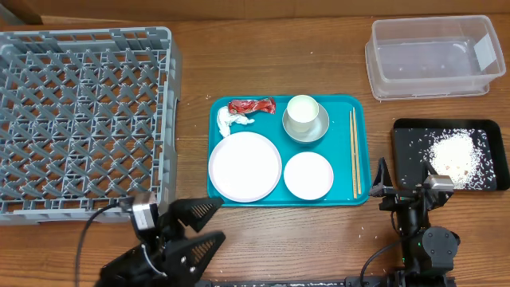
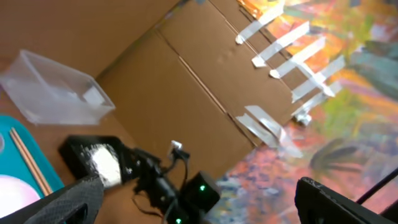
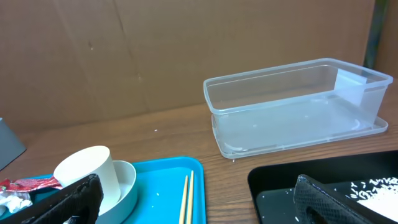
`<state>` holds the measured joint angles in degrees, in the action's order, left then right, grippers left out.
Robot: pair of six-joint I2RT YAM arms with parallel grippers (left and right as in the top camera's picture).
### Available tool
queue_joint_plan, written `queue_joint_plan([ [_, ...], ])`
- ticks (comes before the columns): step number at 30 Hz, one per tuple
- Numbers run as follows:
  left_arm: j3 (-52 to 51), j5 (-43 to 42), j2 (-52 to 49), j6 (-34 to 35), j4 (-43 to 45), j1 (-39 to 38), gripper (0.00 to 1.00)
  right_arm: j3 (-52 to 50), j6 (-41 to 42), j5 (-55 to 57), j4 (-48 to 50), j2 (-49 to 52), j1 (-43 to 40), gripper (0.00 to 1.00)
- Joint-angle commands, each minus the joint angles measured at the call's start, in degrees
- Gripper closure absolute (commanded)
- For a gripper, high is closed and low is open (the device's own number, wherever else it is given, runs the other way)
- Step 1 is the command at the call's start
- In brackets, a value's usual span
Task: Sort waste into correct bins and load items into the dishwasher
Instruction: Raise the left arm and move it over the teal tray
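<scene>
Overhead view: the left gripper [image 1: 221,220] and the right gripper [image 3: 198,186] are both spread wide at the table's near edge, holding and touching nothing. A teal tray [image 1: 362,108] carries a crinkled red wrapper [image 1: 252,105] beside a white tissue wad [image 1: 233,120], a white cup [image 1: 303,112] standing in a grey-green bowl [image 1: 307,134], a larger white plate [image 1: 245,166], a small white plate [image 1: 308,174] and chopsticks [image 1: 354,151]. The clear tub [image 1: 422,60] sits empty at far right; the grey dish rack [image 1: 80,119] holds nothing at left. A black tray [image 1: 406,139] bears white rice grains [image 1: 456,158]. The left arm angles rightward past the rack's near corner; the right points away, between the two trays.
</scene>
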<state>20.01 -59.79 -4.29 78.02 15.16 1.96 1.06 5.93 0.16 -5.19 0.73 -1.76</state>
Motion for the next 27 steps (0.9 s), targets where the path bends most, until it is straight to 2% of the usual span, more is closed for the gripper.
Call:
queue_joint_plan([
  [1,16.0,-2.4,-7.9,-20.1,-12.9,0.7,0.00,-0.6,-0.4,-0.2,0.3,-0.6,0.2,0.00],
  [4,30.2,-4.5,-18.0,-34.4,-28.2,0.7,0.00,-0.6,-0.4,-0.2,0.3,-0.6,0.2,0.00],
  [7,45.4,-2.8,-28.9,-49.5,-49.1,0.7,0.00,-0.6,-0.4,-0.2,0.3,-0.6,0.2,0.00],
  [9,55.7,4.4,-35.5,-59.7,-65.4,0.4,0.00,-0.6,-0.4,-0.2,0.3,-0.6,0.2,0.00],
  [11,65.4,18.0,-41.6,-66.6,-80.3,-0.2,0.00,-0.6,-0.4,-0.2,0.3,-0.6,0.2,0.00],
  [14,77.2,39.2,-49.7,-69.3,-96.0,-1.9,0.00,-0.6,-0.4,-0.2,0.3,-0.6,0.2,0.00],
  [16,82.8,46.3,-54.1,-69.2,-103.1,-3.0,0.00,-0.6,-0.4,-0.2,0.3,-0.6,0.2,0.00],
  [21,87.1,49.8,-60.3,-65.3,-111.4,-5.0,0.00,-0.6,-0.4,-0.2,0.3,-0.6,0.2,0.00],
  [27,87.0,59.5,-63.2,-58.4,-112.0,-12.5,0.00,-0.6,-0.4,-0.2,0.3,-0.6,0.2,0.00],
])
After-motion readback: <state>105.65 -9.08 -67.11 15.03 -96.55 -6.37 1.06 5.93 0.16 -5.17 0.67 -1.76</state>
